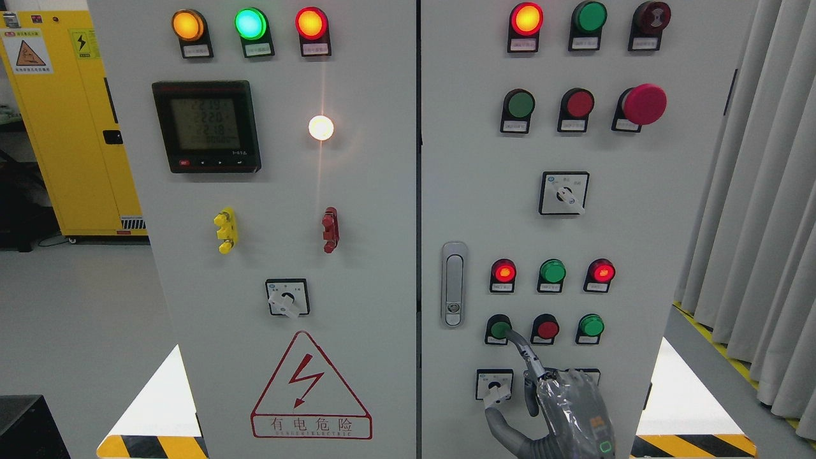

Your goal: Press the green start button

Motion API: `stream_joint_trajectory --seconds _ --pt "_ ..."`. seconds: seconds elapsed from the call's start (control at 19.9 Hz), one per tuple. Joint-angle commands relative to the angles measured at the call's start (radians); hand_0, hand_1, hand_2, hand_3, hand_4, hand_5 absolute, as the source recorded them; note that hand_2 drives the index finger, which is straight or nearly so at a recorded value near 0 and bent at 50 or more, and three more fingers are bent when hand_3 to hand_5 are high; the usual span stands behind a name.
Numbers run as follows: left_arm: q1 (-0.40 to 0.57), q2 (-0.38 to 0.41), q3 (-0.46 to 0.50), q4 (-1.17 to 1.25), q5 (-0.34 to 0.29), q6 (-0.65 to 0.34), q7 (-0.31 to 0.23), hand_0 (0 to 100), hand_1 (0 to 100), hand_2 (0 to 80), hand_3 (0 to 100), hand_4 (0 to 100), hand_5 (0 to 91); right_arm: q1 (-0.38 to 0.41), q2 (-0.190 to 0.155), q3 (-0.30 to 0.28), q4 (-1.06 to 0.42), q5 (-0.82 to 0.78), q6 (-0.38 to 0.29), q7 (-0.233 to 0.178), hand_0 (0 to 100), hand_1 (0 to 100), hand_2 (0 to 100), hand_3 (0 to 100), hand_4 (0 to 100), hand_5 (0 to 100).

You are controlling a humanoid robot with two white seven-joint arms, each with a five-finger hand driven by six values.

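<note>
On the right cabinet door, the lower button row holds a green button [498,329] at its left end, a red button [546,329] in the middle and a second green button [591,326] at the right. My right hand [564,401] comes up from the bottom edge. Its index finger [519,347] is stretched out, with its tip touching the left green button. The other fingers are curled and hold nothing. The hand covers part of a rotary switch behind it. The left arm is out of view.
Above the row are indicator lamps: red [503,272], green [552,271], red [602,272]. A rotary switch [494,384] sits just left of the hand and a door latch [453,284] further left. A red mushroom stop button [644,104] is at the upper right. Curtains [758,191] hang at the right.
</note>
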Motion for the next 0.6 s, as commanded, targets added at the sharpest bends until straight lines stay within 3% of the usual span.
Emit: stream_joint_trajectory --seconds 0.0,0.35,0.45,0.5,0.55 --pt "0.0 0.0 0.0 0.0 0.0 -0.001 0.0 12 56 0.0 0 0 0.0 0.05 -0.003 0.017 -0.06 -0.079 -0.017 -0.027 28 69 0 98 96 100" --pt "0.0 0.0 0.0 0.0 0.0 -0.001 0.0 12 56 0.0 0 0 0.0 0.122 -0.003 0.038 -0.106 -0.407 -0.027 -0.016 28 65 3 95 96 96" --pt "0.0 0.0 0.0 0.0 0.0 -0.001 0.0 12 56 0.0 0 0 0.0 0.14 -0.003 0.04 -0.112 -0.514 -0.029 -0.007 28 63 10 71 75 71" --pt "0.0 0.0 0.0 0.0 0.0 -0.001 0.0 12 56 0.0 0 0 0.0 0.149 -0.003 0.046 -0.117 -0.567 -0.029 0.015 28 63 10 64 71 67" --pt "0.0 0.0 0.0 0.0 0.0 -0.001 0.0 12 56 0.0 0 0 0.0 0.165 -0.003 0.051 -0.123 -0.614 -0.029 0.038 28 62 10 48 55 52"
